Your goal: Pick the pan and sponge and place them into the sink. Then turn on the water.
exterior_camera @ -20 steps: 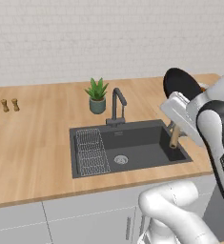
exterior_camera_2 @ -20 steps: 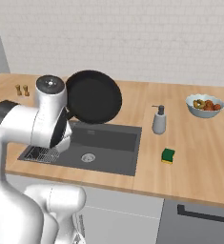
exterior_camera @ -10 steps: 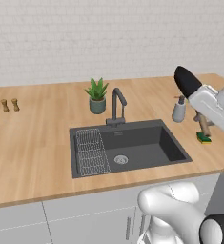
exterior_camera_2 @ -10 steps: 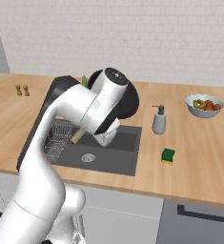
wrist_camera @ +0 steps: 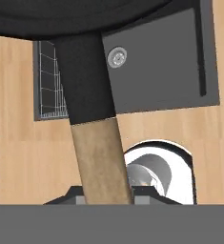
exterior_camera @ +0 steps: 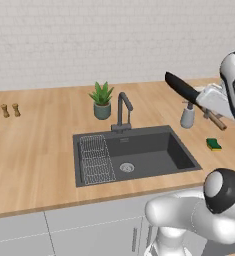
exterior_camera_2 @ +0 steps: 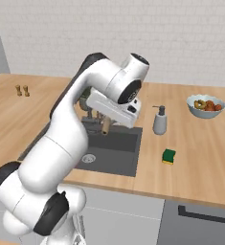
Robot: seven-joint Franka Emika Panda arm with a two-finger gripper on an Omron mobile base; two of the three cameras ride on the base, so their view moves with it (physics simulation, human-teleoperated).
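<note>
The gripper [wrist_camera: 106,193] is clenched on the wooden handle of the pan [exterior_camera: 181,88], and the pan is carried in the air – it does not touch the counter [exterior_camera: 39,150] or the sink [exterior_camera: 139,150]. In the left base view the black pan is seen edge-on, tilted, above the soap dispenser [exterior_camera: 187,115], to the right of the faucet [exterior_camera: 123,107]. Half a second ago it was further right, near the picture's edge, so it has moved a little toward the basin.

In the hand view the pan's dark neck runs up from the handle, with the sink's drain [wrist_camera: 117,56] and wire rack [wrist_camera: 49,81] below it.

The sponge [exterior_camera_2: 169,156] lies on the counter at the same place as before – right of the sink, in front of the soap dispenser.
</note>
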